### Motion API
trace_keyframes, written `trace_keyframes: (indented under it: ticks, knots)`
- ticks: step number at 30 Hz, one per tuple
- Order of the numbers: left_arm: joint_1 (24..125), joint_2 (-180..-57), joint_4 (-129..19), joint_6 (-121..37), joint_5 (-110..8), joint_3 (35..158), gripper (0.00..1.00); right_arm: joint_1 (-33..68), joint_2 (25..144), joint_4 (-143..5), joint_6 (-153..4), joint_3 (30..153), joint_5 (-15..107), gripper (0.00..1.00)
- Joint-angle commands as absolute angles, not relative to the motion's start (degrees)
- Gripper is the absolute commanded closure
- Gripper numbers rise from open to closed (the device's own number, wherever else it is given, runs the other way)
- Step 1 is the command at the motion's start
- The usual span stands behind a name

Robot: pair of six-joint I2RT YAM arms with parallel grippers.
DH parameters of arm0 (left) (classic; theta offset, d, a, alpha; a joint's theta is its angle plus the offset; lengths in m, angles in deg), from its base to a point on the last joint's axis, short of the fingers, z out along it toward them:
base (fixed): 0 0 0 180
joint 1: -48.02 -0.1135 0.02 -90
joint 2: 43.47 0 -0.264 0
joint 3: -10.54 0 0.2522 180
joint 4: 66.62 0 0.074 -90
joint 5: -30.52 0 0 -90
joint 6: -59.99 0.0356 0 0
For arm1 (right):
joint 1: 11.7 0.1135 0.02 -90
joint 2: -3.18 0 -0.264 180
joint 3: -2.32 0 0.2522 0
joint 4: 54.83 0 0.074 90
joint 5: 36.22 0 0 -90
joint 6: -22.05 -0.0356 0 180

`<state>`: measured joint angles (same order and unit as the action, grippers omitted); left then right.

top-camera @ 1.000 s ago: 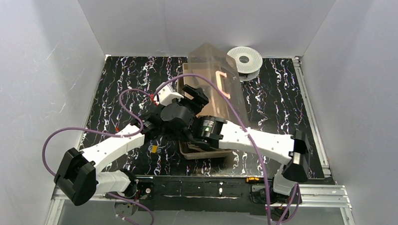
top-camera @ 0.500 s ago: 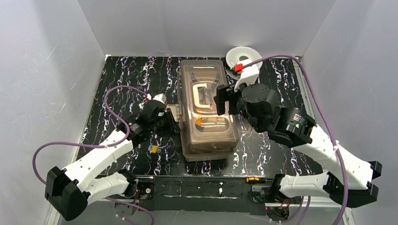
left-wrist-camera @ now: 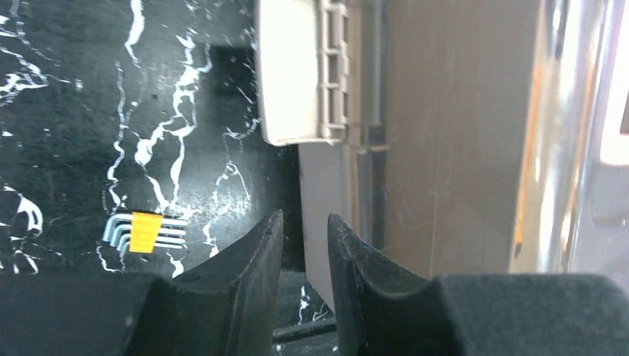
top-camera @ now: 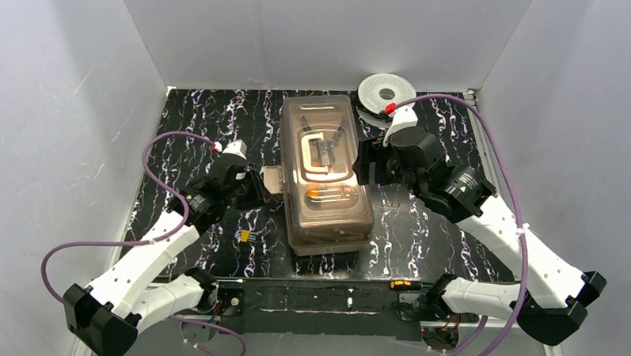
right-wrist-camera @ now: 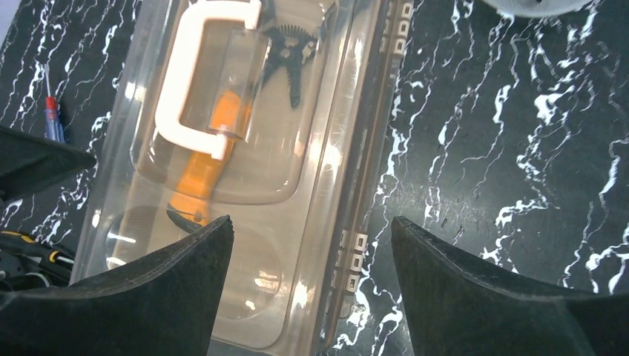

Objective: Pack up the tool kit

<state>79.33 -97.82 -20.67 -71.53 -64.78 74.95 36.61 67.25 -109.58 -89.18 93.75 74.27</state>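
The smoky-brown toolbox (top-camera: 327,206) lies in the middle of the table with its lid shut and its cream handle (top-camera: 321,154) flat on top. An orange-handled tool and black pliers show through the lid (right-wrist-camera: 222,133). My left gripper (top-camera: 259,190) is at the box's left side, just below the beige latch (left-wrist-camera: 297,74), its jaws a narrow gap apart and holding nothing (left-wrist-camera: 304,222). My right gripper (top-camera: 363,162) hovers wide open over the box's right hinge edge (right-wrist-camera: 311,219), empty.
A round white spool (top-camera: 387,92) stands at the back right. A hex key set with a yellow holder (top-camera: 245,236) lies left of the box, also in the left wrist view (left-wrist-camera: 145,230). A small red and blue screwdriver (right-wrist-camera: 50,119) lies beyond the box's left side.
The lid, upright a second ago, is now shut. Both arms have drawn back from over the tray to the box's sides. The right gripper has shifted slightly right off the lid.
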Motion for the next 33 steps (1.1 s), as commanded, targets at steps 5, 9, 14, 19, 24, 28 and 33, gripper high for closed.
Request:
trace_keyframes:
  ticks: [5,9,14,19,24,28,33]
  knots:
    - [70.3,-96.4,-22.1,-72.2,-60.4,70.4,0.73,31.6,67.6,-103.0,-91.1,89.4,61.4,0.15]
    - [65.7,-100.1,-28.1,-75.6,-51.1,66.4,0.74,30.1,69.3,-100.3,-91.9,88.3,56.4,0.15]
    - [61.0,-105.1,-35.9,-79.1,-43.6,62.0,0.77,27.4,72.4,-97.5,-93.4,87.9,51.0,0.15]
    - [58.9,-106.4,-38.4,-79.4,-44.3,60.2,0.77,22.7,76.1,-95.2,-97.1,87.7,48.3,0.15]
    - [58.0,-109.9,-43.2,-79.8,-41.1,59.1,0.79,19.7,78.7,-93.6,-98.4,85.6,45.6,0.15]
    - [58.0,-112.9,-51.1,-81.8,-38.2,56.0,0.80,18.8,79.3,-93.0,-98.0,83.6,45.4,0.17]
    - [58.0,-118.1,-57.9,-83.6,-37.0,54.3,0.81,17.0,78.4,-92.0,-97.9,80.7,44.0,0.22]
